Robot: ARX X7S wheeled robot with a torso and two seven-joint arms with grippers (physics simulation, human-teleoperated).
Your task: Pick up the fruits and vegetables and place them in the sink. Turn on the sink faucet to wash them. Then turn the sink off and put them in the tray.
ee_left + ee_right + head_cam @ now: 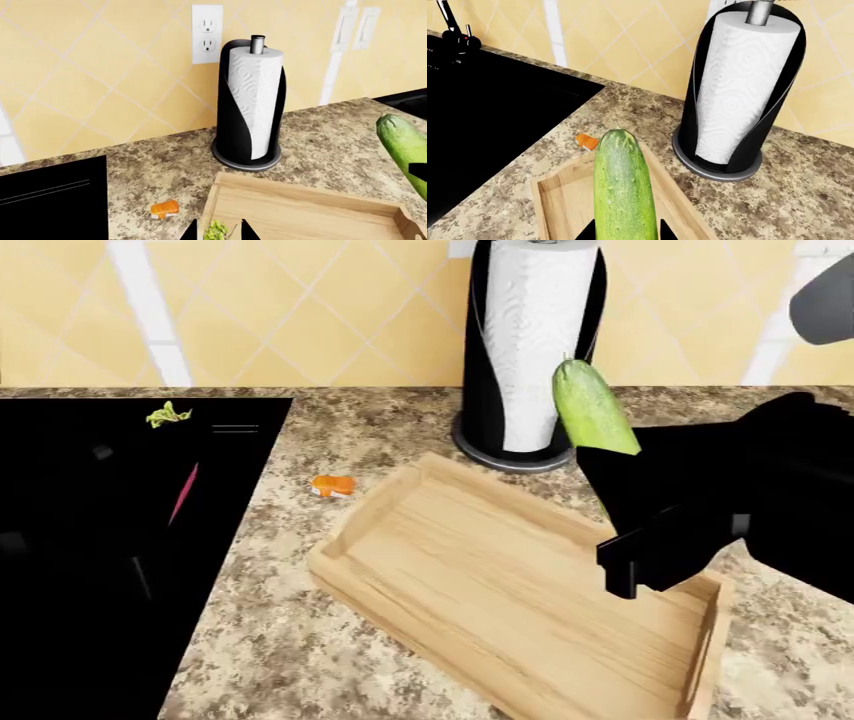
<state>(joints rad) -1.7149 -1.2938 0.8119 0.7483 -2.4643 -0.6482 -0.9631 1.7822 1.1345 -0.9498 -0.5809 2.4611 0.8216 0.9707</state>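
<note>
My right gripper [625,232] is shut on the light-green cucumber [624,190] and holds it above the light-wood tray [557,200]. In the head view the cucumber [591,410] sticks up from the black right gripper [625,458] over the tray's [507,600] far part. My left gripper [219,233] is shut on the radish. Only its green leaves [215,230] show between the jaw tips. In the head view the leaves [167,415] and a thin pink tail [184,492] hang over the black sink [107,570], and the left arm is lost against it. The faucet [449,22] stands at the sink's [487,95] far corner.
A black paper towel holder [531,350] stands on the granite behind the tray, close to the cucumber. A small orange piece [332,485] lies on the counter between the sink and the tray. A wall outlet [206,34] is on the yellow tiled wall.
</note>
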